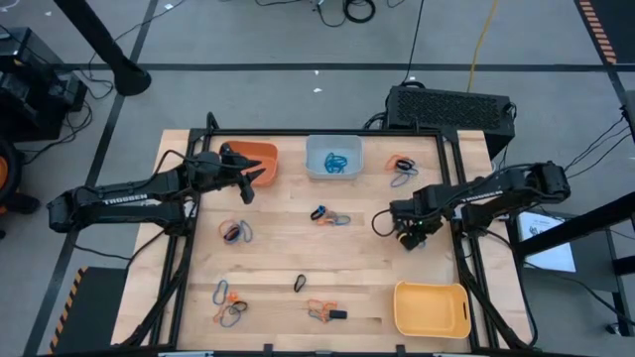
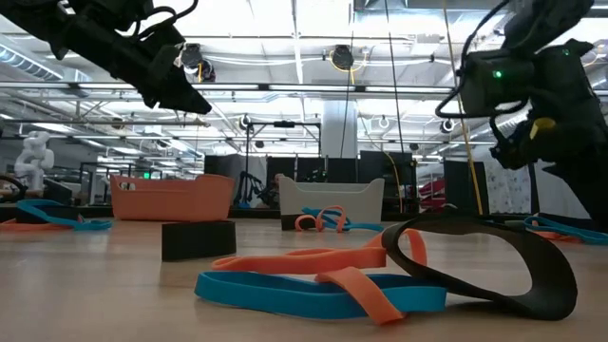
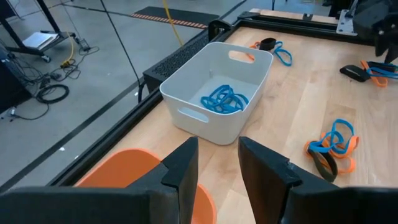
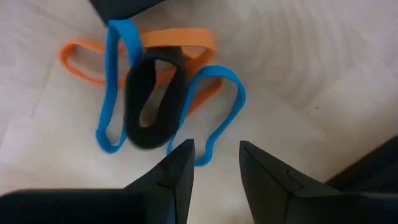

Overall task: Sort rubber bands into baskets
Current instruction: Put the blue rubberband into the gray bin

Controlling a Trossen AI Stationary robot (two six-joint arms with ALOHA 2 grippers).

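- Lying nearest the low camera, a tangle of thin orange, blue and black rubber bands [image 2: 380, 280] rests on the wooden table [image 1: 367, 258].
- Beyond it, the right gripper [image 4: 214, 163] hovers over another tangle, fingers slightly parted, holding nothing.
- Farther back, the left gripper [image 3: 217, 163], likewise slightly parted and empty, hangs over the orange plastic tub [image 1: 256, 159].
- Beside that tub, the pale blue-grey tub [image 3: 214, 87] holds blue bands.

One camera looks straight down on the pale wooden table [image 1: 357, 258]; another sits level at tabletop height; both show the orange plastic tub [image 1: 260, 159].
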